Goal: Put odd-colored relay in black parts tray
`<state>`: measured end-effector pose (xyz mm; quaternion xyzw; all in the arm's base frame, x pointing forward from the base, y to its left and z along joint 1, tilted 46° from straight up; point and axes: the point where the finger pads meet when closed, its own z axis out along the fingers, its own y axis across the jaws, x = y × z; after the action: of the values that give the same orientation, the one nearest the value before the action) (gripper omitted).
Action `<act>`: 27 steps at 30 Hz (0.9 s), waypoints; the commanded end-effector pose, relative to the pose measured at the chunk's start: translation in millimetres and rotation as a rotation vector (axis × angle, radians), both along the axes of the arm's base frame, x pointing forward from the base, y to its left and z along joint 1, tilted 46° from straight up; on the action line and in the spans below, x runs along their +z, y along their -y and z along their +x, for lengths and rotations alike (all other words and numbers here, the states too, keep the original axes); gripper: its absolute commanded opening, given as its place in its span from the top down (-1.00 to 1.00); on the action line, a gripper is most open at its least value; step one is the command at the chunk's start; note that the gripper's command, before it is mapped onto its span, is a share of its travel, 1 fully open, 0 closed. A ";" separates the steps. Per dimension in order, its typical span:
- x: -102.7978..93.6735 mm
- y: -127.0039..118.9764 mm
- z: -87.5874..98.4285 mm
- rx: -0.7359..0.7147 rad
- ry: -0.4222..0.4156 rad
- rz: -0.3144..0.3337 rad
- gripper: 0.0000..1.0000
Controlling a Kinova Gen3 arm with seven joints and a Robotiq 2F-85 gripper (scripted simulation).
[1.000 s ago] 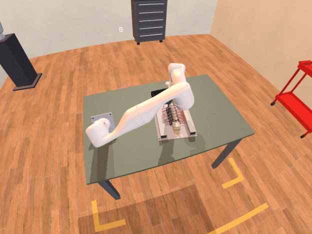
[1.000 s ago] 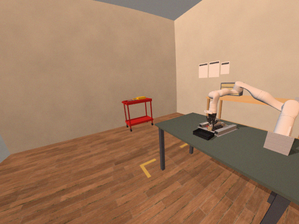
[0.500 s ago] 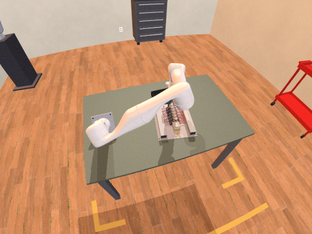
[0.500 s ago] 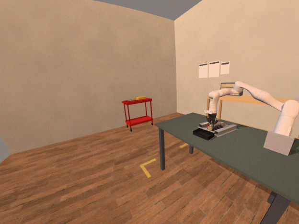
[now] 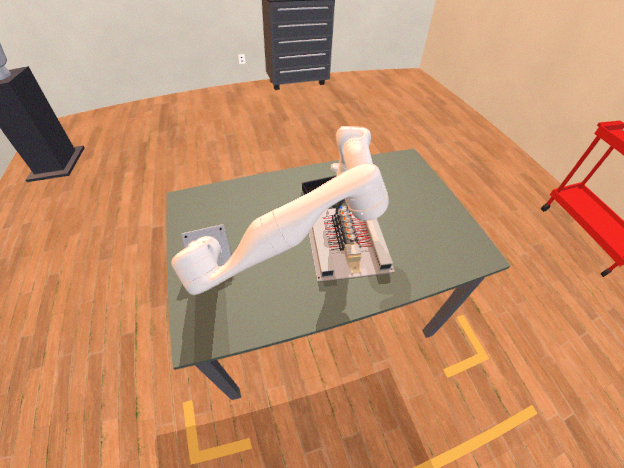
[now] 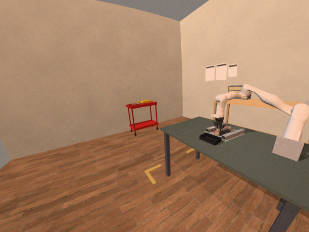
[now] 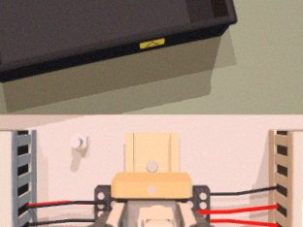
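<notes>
The relay panel (image 5: 327, 259) (image 6: 234, 134) (image 7: 218, 145) lies flat on the green table (image 5: 241, 312) (image 6: 249, 154). A row of relays (image 5: 346, 229) with orange buttons runs along its middle rail. My gripper (image 6: 218, 127) (image 7: 151, 220) is at the rail's end nearest the black parts tray (image 5: 312, 185) (image 6: 208, 140) (image 7: 97, 55). It is shut on the end relay (image 7: 146, 211), which sits in the panel. The arm hides that relay and its button in the top view. A tan end block (image 7: 151, 186) stands just ahead of the fingers.
Red and black wires (image 7: 238, 209) run from the relays to slotted ducts (image 7: 24, 170) (image 7: 284, 170) on both sides of the panel. A bolt head (image 7: 79, 142) sits on the panel. A red cart (image 5: 594, 201) (image 6: 142, 114) stands off the table.
</notes>
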<state>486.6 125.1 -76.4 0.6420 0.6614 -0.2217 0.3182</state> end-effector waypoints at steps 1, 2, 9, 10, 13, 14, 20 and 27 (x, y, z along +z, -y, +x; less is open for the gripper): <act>0.6 -1.1 0.2 0.001 0.001 0.001 1.00; 0.6 -1.1 0.2 0.001 0.001 0.001 1.00; 0.6 -1.1 0.2 0.001 0.001 0.001 1.00; 0.6 -1.1 0.2 0.001 0.001 0.001 1.00; 0.6 -1.1 0.2 0.001 0.001 0.001 1.00; 0.6 -1.1 0.2 0.001 0.001 0.001 1.00; 0.6 -1.1 0.4 -0.003 -0.003 0.001 1.00; 0.7 -1.2 0.9 -0.016 -0.016 0.002 1.00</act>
<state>487.0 125.2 -76.3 0.6446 0.6595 -0.2271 0.3130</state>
